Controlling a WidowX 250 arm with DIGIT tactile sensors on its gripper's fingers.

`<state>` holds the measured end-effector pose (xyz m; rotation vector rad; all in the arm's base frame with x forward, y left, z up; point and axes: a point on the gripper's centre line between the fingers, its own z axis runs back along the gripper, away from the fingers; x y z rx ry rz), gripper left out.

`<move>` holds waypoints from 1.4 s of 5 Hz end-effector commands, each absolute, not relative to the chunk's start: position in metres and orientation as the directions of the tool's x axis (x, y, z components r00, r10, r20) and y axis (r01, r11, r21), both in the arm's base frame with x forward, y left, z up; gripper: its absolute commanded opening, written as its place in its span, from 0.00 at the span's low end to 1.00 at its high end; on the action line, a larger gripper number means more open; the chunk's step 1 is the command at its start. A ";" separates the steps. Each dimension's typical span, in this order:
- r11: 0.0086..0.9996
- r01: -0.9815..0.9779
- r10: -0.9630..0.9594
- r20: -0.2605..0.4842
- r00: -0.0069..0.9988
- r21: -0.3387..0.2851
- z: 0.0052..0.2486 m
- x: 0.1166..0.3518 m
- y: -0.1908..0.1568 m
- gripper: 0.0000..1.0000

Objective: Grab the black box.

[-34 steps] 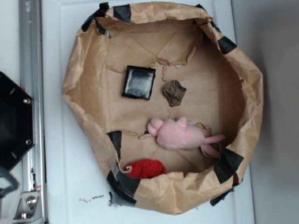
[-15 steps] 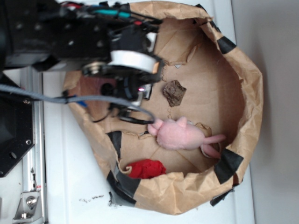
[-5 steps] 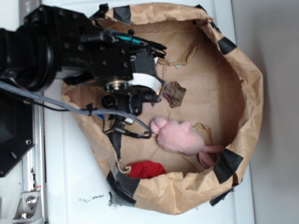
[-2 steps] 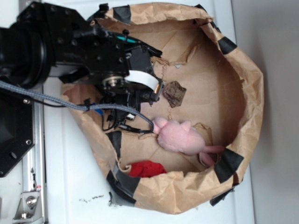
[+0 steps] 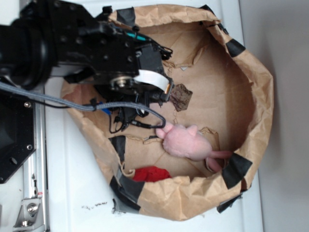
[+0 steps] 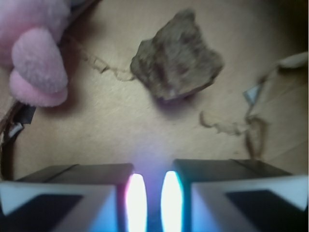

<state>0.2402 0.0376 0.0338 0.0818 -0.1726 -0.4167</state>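
Hanging low inside the taped paper bag (image 5: 251,87), just left of the brown rough lump (image 6: 176,60), gripper (image 6: 148,203) with jaws nearly together, grasp unconfirmed; black box hidden, presumably beneath the arm.

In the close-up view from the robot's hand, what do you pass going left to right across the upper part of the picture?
Pink plush → brown rough lump → torn paper flap at the right edge. All lie on the brown paper floor.
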 end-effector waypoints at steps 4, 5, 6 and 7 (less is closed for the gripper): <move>0.929 0.343 -0.354 0.066 0.933 0.135 0.066 0.231 0.065 1.00; 0.925 0.354 -0.362 0.037 0.931 0.135 0.066 0.225 0.066 1.00; 0.920 0.367 -0.373 0.022 0.928 0.137 0.064 0.222 0.065 1.00; 0.905 0.397 -0.402 0.005 0.915 0.150 0.057 0.215 0.063 1.00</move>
